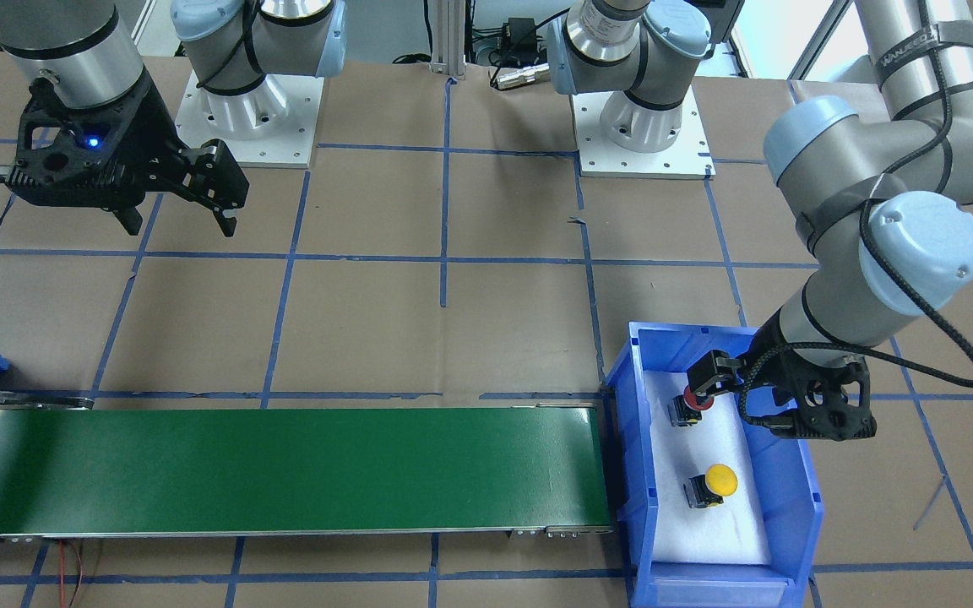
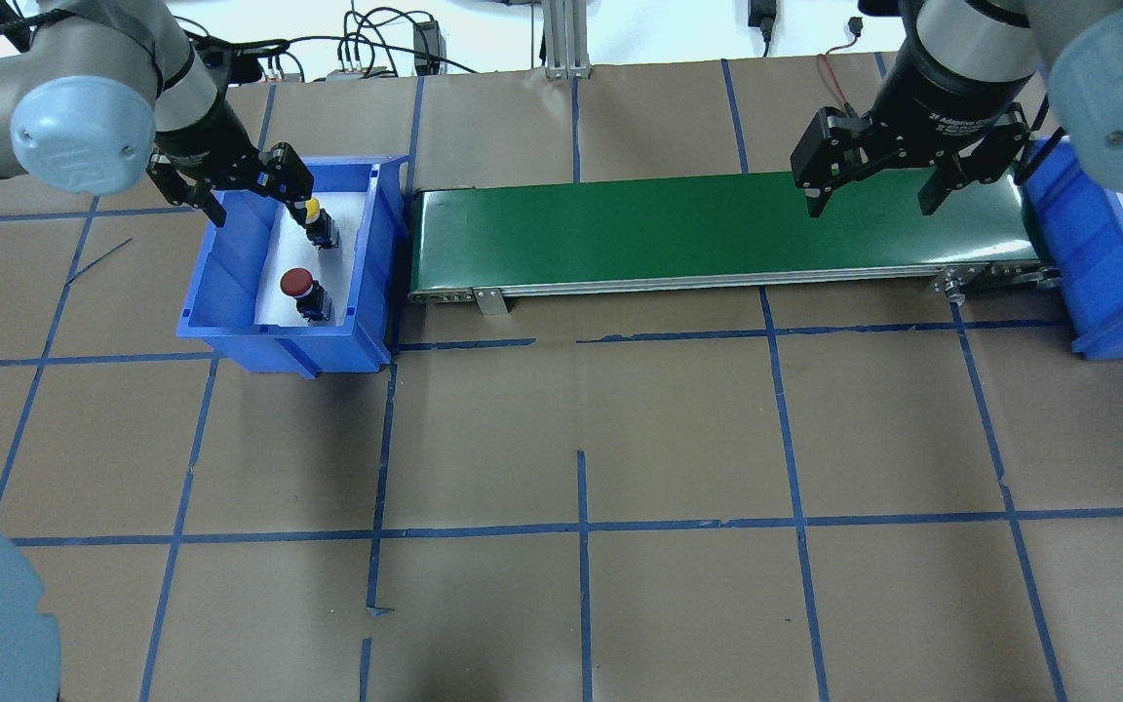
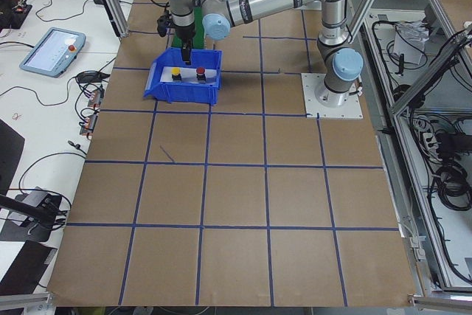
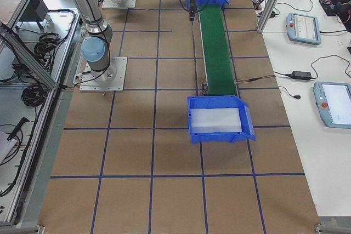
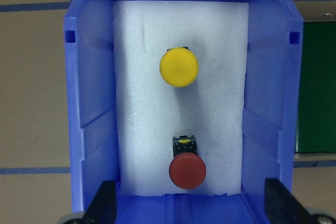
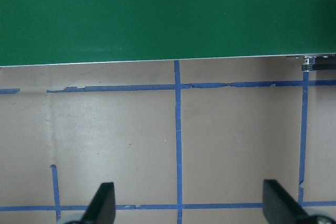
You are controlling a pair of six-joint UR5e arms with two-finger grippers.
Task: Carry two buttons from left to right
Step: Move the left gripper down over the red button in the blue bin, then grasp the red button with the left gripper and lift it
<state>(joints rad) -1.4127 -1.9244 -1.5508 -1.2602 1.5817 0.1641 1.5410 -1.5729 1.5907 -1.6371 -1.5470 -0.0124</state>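
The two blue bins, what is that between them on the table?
A long green conveyor belt runs from the left bin, which holds the red button and yellow button, to the right bin. The overhead view shows its surface bare.

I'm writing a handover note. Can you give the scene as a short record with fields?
red button: on white foam in the left bin
yellow button: same bin, apart from the red one
left gripper: open, above that bin, holding nothing
conveyor belt: no button on it
right gripper: open, holding nothing, by the conveyor belt's edge
right bin: no button inside
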